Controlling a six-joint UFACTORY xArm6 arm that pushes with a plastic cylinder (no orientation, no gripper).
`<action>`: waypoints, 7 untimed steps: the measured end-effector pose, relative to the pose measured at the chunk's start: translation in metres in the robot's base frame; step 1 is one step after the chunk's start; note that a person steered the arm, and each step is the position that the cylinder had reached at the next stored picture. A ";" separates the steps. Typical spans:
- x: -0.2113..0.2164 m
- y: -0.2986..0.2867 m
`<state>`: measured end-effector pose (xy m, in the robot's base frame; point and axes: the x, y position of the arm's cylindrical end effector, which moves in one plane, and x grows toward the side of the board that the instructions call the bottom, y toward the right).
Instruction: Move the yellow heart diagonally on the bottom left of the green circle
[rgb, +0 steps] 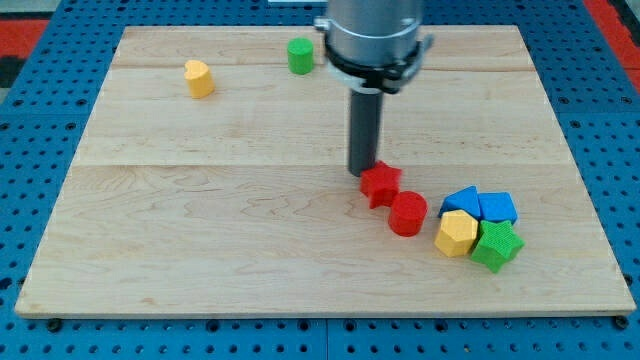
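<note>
The yellow heart lies near the view's top left of the wooden board. The green circle sits near the top edge, to the right of the heart and slightly higher. My tip is near the board's middle, far to the lower right of both, touching or just above the upper left of a red star-shaped block.
A red cylinder lies just lower right of the red star. Further right is a tight cluster: two blue blocks, a yellow hexagon and a green star.
</note>
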<state>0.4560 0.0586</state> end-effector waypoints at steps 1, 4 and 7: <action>0.011 0.037; -0.072 -0.015; -0.151 -0.192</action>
<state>0.3050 -0.1332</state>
